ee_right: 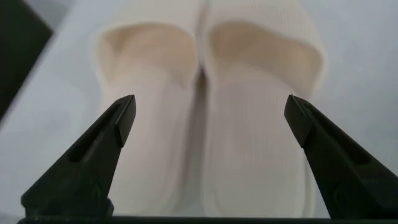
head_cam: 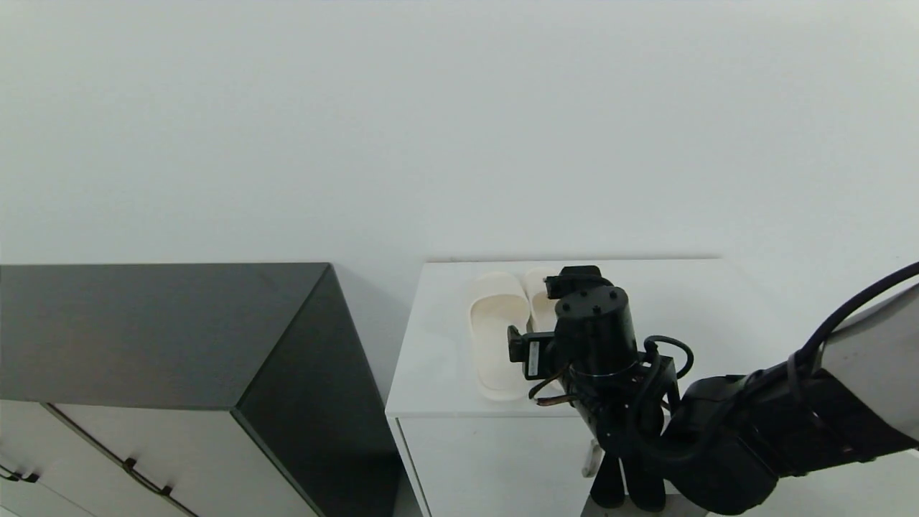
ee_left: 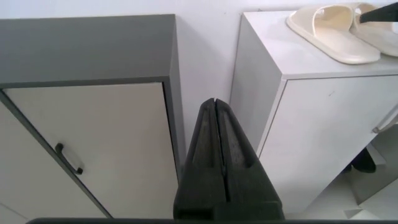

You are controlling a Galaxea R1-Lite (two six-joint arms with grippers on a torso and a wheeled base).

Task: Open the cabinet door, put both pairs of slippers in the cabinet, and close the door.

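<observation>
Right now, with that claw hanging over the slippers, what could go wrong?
1. The right gripper is open wide across both slippers, which lie side by side. Closing might catch only one, or squeeze them out of line.
2. The slippers' near ends lie close to the front edge of the white cabinet top, so a clumsy nudge could perhaps slide one off.
</observation>
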